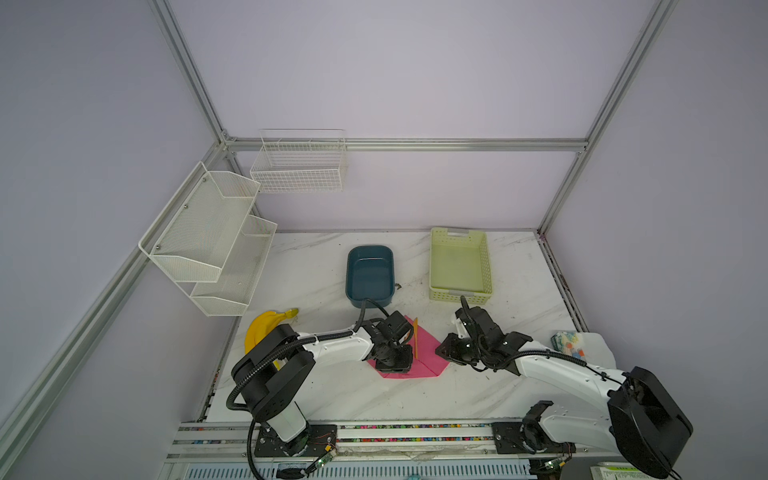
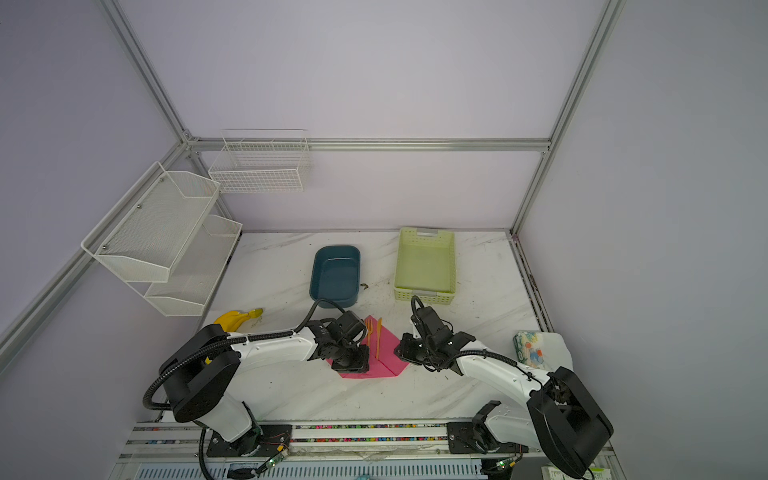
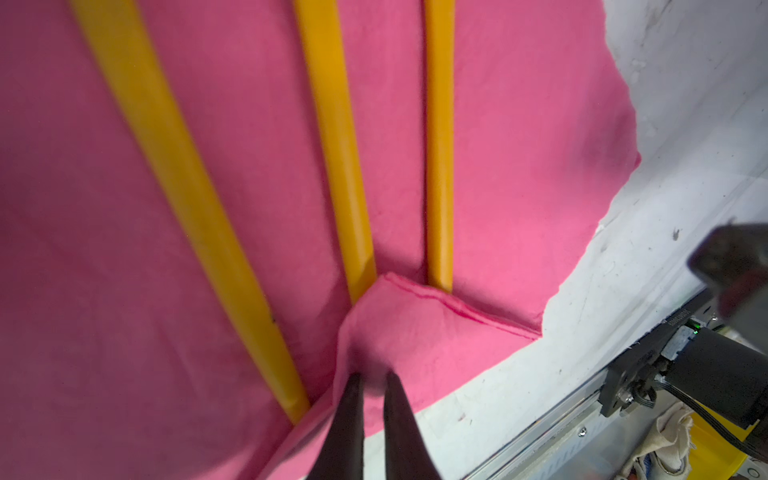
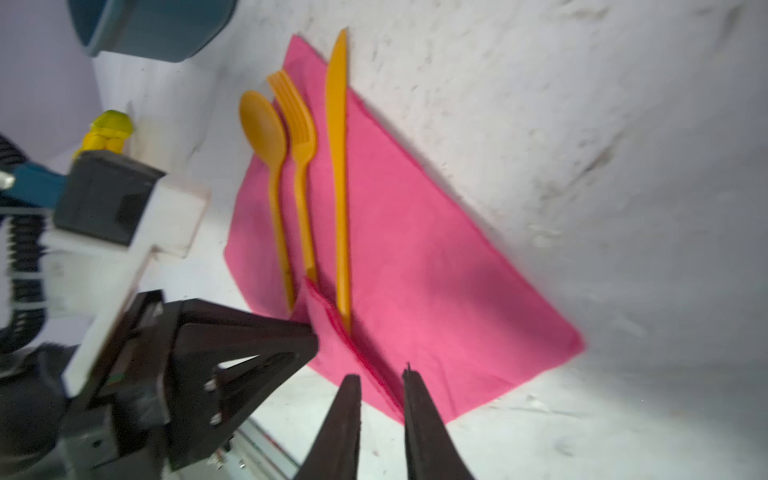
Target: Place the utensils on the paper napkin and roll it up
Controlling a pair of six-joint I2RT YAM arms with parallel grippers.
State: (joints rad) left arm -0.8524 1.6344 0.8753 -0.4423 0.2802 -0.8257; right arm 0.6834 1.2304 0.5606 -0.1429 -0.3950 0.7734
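Utensils (image 2: pixel 378 338) of smooth orange plastic lie side by side on the paper napkin (image 4: pixel 415 270). It is a thin, bright pink, matte square with a faintly fibrous face. It is spread cornerwise on the white marble-patterned tabletop (image 1: pixel 374 395), just in front of the deep, round-cornered dark blue plastic tub (image 1: pixel 370 248).

From the right wrist view they read as the round-bowled spoon (image 4: pixel 276 199), the short-tined fork (image 4: pixel 303 166) and the flat, tapering knife (image 4: pixel 338 166). Their slim handles run nearly parallel and close together. The knife's tip reaches past the napkin's far edge onto the table.

The napkin's near corner is turned up into a soft, creased flap that covers the handle ends of the fork and knife, while the spoon's end stays bare beside it. The left gripper (image 3: pixel 372 376) has its dark, tapered fingers pressed together on this flap, with the paper bunched between them. The right gripper (image 4: pixel 380 374) hovers at the napkin's right corner. Its slender black fingers stand a little apart, and pink paper shows in the gap.

A pale green perforated plastic basket (image 1: pixel 459 232) stands right of the tub. A curved yellow banana (image 1: pixel 262 328) lies at the table's left edge, and a patterned tissue packet (image 1: pixel 567 343) lies at its right edge.
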